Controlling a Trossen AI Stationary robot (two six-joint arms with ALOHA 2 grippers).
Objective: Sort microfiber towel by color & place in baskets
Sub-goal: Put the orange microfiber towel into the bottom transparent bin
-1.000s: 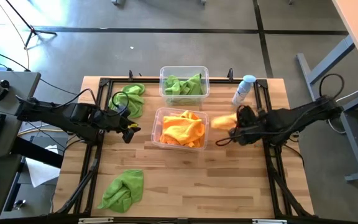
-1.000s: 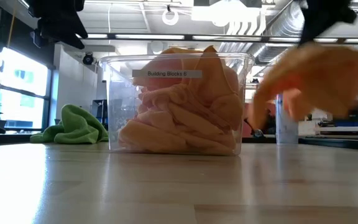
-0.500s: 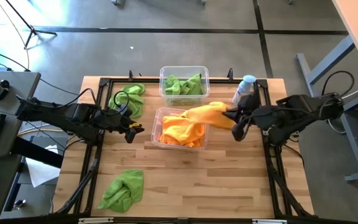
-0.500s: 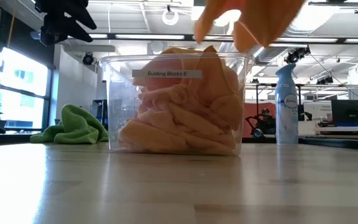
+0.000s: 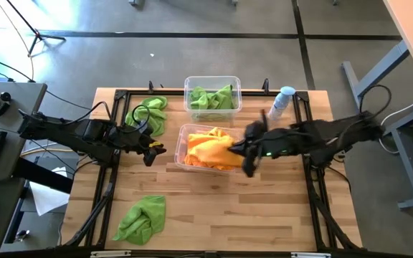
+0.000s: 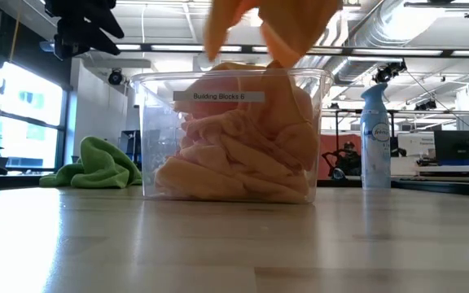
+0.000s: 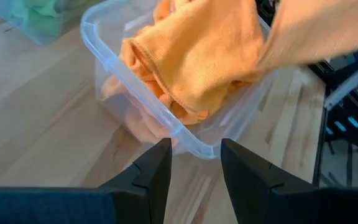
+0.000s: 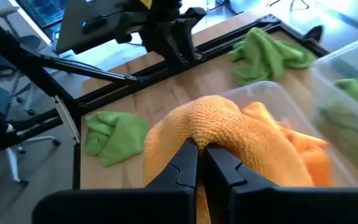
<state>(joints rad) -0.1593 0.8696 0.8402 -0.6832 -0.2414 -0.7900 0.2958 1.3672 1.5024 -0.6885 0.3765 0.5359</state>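
— Now over the near basket (image 5: pixel 182 154), then? Half a second back, out past its right rim, beside the Febreze-type spray bottle (image 5: pixel 281 102).

— Yes, carried left. Right gripper (image 5: pixel 244 149) now at that basket's right edge, pinching an orange microfiber towel (image 8: pixel 219 134) between pressed-together fingers; seen plainly in the right wrist view, cloth bunched over the fingertips. Hangs above the heap of orange towels (image 5: pixel 208 149) already inside, not yet let go.

— And from table height?

— Orange cloth (image 6: pixel 271 28) dangling above the clear tub (image 6: pixel 149 138), directly over the pile. A second ago still off to the right in front of the bottle.

— Left side?

— No change across the three moments. Left gripper (image 5: pixel 151 149) parked just left of the near basket, fingers spread with nothing between them, per the left wrist view (image 7: pixel 194 165).

— Meaning for the sort?

— Probably one release away from another orange one binned. Correct tub, too: far basket (image 5: pixel 190 84) holds only green towels (image 5: pixel 211 99).

— Left to do?

— Two lime green cloths outside any basket: one at the far left near the frame (image 5: pixel 152 115), one at the near left of the table (image 5: pixel 141 218). No loose orange visible on the table, so likely the last of that colour.

— Risk?

— Basket looks heaped; could drape over the right rim if dropped this close to the edge. Better released a little further left.
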